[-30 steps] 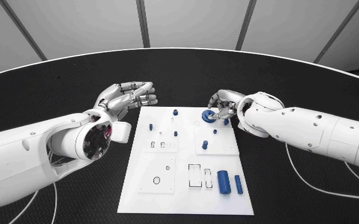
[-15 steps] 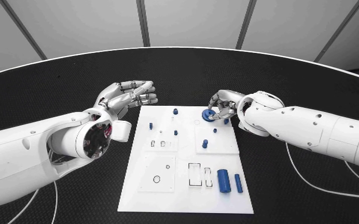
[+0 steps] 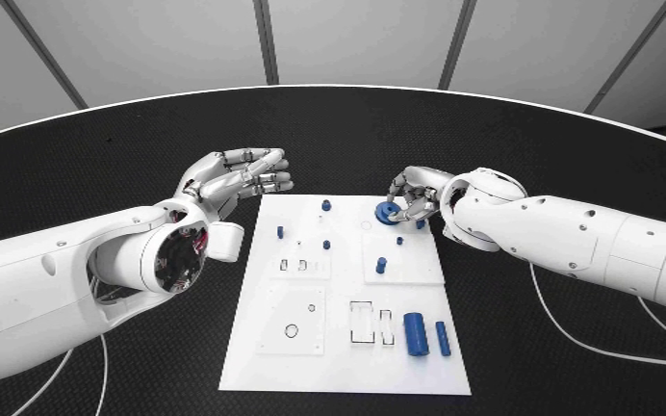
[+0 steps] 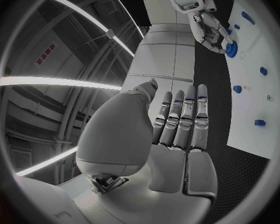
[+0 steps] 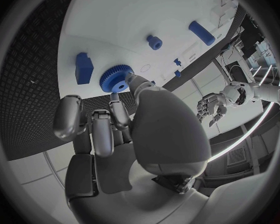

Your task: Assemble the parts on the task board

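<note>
1. Black desk [image 3: 347, 137] with the white task board [image 3: 347, 339] in the middle, grey panelled wall behind.
2. Blue gear [image 3: 387, 211] sits at the board's far right corner, and the right hand [image 3: 414, 193] has its fingers [image 5: 135, 79] on it. Thumb tip touches the gear's rim in the right wrist view, but I can't tell if it's actually gripped.
3. Around it: small blue pegs [image 3: 380, 266] standing on the board, plus two blue cylinders [image 3: 415, 334] lying near the front right.
4. Left hand [image 3: 236, 180] hovers off the board's far left corner, fingers released, holding nothing.
</note>
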Controlling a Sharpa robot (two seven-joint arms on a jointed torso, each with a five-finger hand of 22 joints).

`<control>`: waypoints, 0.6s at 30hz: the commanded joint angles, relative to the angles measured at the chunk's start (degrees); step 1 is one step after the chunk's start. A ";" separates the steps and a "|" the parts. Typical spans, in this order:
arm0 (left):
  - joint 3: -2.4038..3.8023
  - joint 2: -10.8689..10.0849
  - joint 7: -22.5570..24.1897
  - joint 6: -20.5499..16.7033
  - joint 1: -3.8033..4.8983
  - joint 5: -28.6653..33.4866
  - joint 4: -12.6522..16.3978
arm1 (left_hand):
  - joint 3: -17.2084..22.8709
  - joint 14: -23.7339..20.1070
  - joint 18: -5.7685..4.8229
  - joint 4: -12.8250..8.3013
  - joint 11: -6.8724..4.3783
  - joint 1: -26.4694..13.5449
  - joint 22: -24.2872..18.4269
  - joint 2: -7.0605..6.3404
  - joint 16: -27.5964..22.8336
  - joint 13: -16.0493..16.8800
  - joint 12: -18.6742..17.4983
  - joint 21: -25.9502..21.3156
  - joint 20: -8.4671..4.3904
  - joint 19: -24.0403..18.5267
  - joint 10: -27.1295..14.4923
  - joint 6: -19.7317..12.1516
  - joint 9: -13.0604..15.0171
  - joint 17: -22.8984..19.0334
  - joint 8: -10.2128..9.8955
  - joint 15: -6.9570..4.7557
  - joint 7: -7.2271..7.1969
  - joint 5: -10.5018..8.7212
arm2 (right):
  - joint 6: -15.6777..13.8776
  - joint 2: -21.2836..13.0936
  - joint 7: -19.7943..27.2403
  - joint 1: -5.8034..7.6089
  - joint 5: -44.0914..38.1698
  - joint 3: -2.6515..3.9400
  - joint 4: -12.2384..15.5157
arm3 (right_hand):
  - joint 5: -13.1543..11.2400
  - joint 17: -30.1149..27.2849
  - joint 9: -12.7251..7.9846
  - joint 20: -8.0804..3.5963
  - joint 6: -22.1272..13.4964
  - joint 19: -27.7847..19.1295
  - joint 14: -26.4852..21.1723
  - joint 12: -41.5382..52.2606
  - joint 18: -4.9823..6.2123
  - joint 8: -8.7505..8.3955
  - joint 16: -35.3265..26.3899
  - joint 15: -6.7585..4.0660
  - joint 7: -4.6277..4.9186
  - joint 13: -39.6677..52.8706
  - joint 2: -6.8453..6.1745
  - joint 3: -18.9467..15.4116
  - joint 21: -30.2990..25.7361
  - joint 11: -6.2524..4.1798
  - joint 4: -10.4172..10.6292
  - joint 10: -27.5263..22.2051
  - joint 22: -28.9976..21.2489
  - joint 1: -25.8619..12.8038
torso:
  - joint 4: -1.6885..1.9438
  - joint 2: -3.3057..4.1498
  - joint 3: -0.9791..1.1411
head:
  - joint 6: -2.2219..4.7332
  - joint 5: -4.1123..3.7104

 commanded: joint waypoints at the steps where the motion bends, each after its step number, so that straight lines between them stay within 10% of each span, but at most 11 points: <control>1: 0.00 0.01 0.00 0.01 0.00 0.00 0.00 | 0.00 -0.53 0.71 0.05 0.21 -0.14 -0.08 -0.48 -0.29 -0.01 -0.27 0.04 0.33 0.02 0.15 -0.11 -0.07 0.06 -0.25 0.05 1.98 -0.24 | 0.09 0.04 -0.03 0.00 0.00 -0.03 -0.08 | 0.28 11.52 0.07 0.20 0.40 0.40 5.19 0.54 -1.18 0.30 0.37 0.27 -0.12 0.19 0.26 0.32 0.38 0.06 0.02 0.41 0.10 0.25 | -0.06 0.04 0.01 | -0.12 0.05; 18: 0.00 0.10 -0.07 0.08 0.00 0.00 -0.08 | -0.01 -0.55 0.71 0.06 0.22 -0.13 -0.11 -0.49 -0.34 -0.01 -0.36 0.03 0.34 0.02 0.16 -0.13 -0.09 0.11 -0.28 0.06 1.99 -0.24 | 1.28 0.45 -0.44 -0.05 -0.87 -0.32 -0.46 | 0.60 11.90 -0.11 0.17 1.44 0.50 5.26 1.09 -1.24 0.53 0.53 0.22 -0.19 0.64 0.30 1.98 0.66 -0.02 -0.61 0.55 0.58 0.53 | -0.03 0.00 0.04 | -0.57 -0.08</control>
